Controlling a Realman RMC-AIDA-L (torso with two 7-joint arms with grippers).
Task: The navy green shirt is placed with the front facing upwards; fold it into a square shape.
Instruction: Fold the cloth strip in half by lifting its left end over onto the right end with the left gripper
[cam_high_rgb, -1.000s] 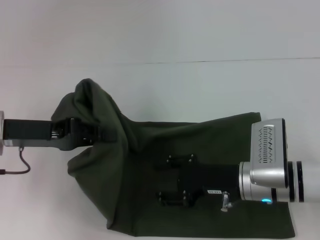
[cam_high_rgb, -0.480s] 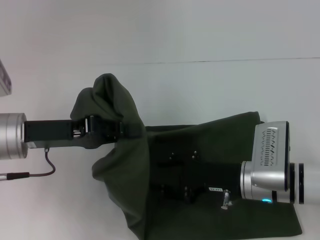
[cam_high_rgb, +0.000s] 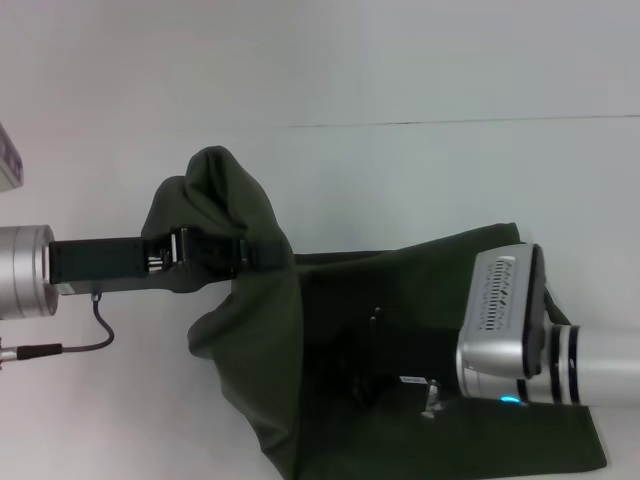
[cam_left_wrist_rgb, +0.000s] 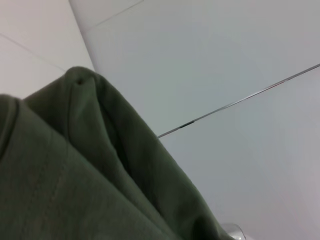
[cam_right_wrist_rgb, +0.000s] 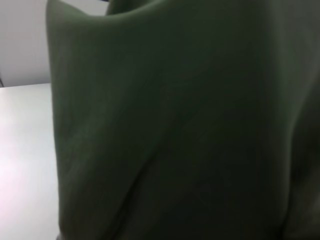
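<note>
The dark olive-green cotton shirt lies partly flat on the white table, its left side lifted into a hanging hump by the left gripper, whose fingers are pinched shut on the cloth. If that pinch is shallow, the fold may slip and drop crooked. The right gripper lies low over the flat cloth; whether its fingers are open or closed cannot be told. No lettering or collar shows.

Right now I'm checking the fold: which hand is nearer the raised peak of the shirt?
Left. The left hand grips the lifted fold of the olive green shirt just below its peak; the right hand is low over the flat cloth, under the draped flap.
</note>
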